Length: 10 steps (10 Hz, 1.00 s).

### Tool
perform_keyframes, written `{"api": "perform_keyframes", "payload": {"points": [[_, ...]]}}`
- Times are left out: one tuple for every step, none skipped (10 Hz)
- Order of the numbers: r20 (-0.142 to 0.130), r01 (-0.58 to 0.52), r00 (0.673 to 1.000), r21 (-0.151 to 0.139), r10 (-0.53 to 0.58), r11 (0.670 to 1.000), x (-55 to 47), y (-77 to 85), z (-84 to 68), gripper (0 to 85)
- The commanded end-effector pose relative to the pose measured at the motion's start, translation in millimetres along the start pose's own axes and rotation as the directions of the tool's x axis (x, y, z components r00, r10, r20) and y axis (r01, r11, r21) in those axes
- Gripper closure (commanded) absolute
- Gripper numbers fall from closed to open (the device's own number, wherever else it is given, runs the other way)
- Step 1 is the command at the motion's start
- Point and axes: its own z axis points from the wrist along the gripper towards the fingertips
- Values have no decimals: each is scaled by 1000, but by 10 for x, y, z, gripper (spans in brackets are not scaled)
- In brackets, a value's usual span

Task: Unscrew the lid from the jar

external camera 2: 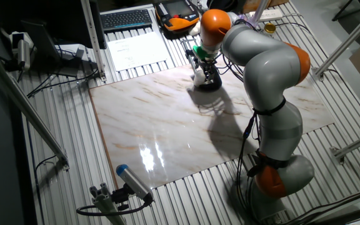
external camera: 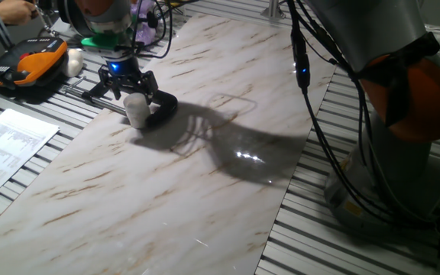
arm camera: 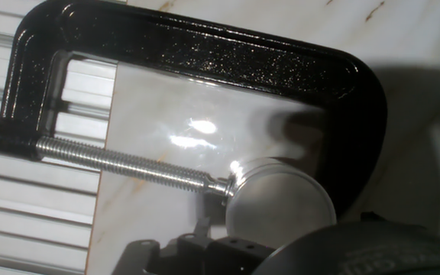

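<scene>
The jar point(external camera: 137, 111) is a short white cylinder standing near the marble slab's far left edge. A black C-clamp point(external camera: 163, 105) lies flat around it. In the hand view the clamp's screw point(arm camera: 121, 162) presses against the jar's side. The lid point(arm camera: 281, 208) shows there as a round pale disc, still on top of the jar. My gripper point(external camera: 132, 93) hangs right over the jar, with its black fingers spread to either side of the lid and apart from it. In the other fixed view the jar shows beside the gripper's fingers.
An orange-black pendant point(external camera: 27, 63) and a white rounded lump point(external camera: 75, 61) lie left of the slab. Printed sheets point(external camera: 4, 147) sit on the slatted table point(external camera: 334, 237). The robot's base point(external camera: 403, 145) stands at the right, and a person's hand point(external camera: 6, 11) shows at the top left.
</scene>
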Motion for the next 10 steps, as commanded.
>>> {"api": "perform_keyframes", "payload": {"points": [[0, 0, 1000, 0, 0, 1000, 3, 7, 6, 0], [-2, 0, 1000, -2, 0, 1000, 4, 13, 9, 0], [0, 0, 1000, 0, 0, 1000, 4, 19, 11, 0], [2, 2, 1000, 1, -2, 1000, 7, 29, 7, 0], [3, 2, 1000, 3, -2, 1000, 7, 38, 4, 0], [5, 2, 1000, 4, -2, 1000, 4, 44, 8, 0], [4, 2, 1000, 4, -2, 1000, 3, 44, 22, 0], [5, 2, 1000, 6, -2, 1000, -1, 39, 35, 0], [7, 2, 1000, 7, -2, 1000, -11, 29, 46, 0], [11, 5, 1000, 10, -5, 1000, -22, 10, 72, 0]]}}
